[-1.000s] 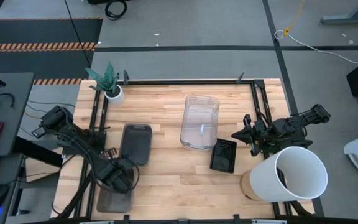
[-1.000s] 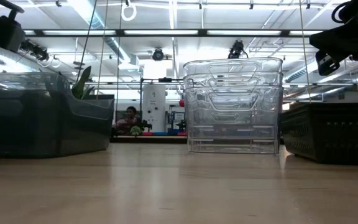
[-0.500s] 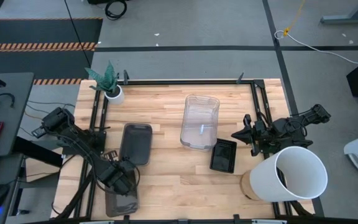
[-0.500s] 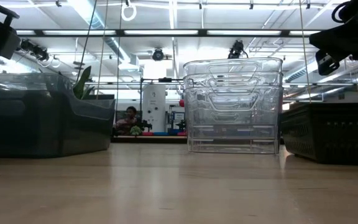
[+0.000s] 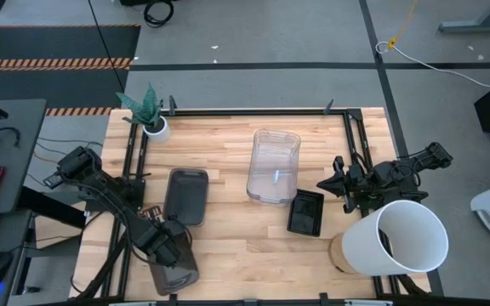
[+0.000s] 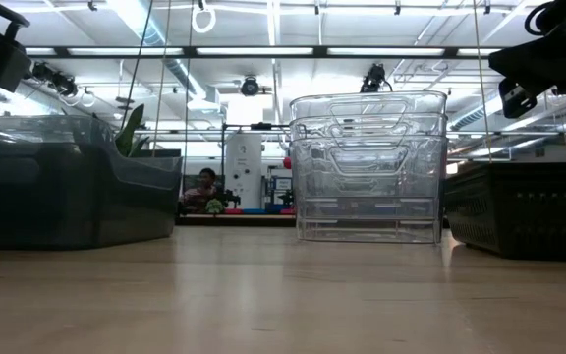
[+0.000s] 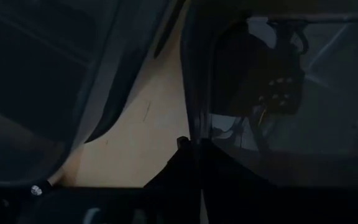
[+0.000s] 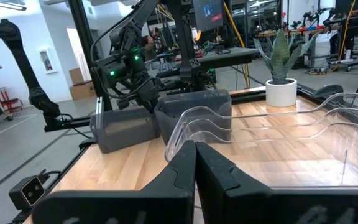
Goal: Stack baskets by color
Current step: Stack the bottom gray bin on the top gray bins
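A smoky dark grey basket [image 5: 177, 274] sits on its base at the table's near left, and my left gripper [image 5: 165, 249] points down onto its far end, shut on its wall. A second dark grey basket [image 5: 185, 195] rests just beyond it. The stack of clear baskets [image 5: 273, 166] stands mid-table, with a small black perforated basket [image 5: 305, 211] to its near right. My right gripper [image 8: 194, 163] waits shut and level at the right edge, touching nothing. My left gripper pinches the dark grey basket's thin wall at the rim [image 7: 195, 127] of its far end. The fingers come from above, pointing down, with one finger on each side of the wall. The basket stays upright with its base on the table.
A big white bucket [image 5: 402, 238] lies at the near right, beside my right arm. A small white plant pot [image 5: 153, 127] stands at the far left corner. Bare wood lies along the near edge between the grey basket and the bucket.
The dark grey basket under my left gripper has slid a little toward the table's right and turned slightly, staying on the table. My left arm has kept its place above it.
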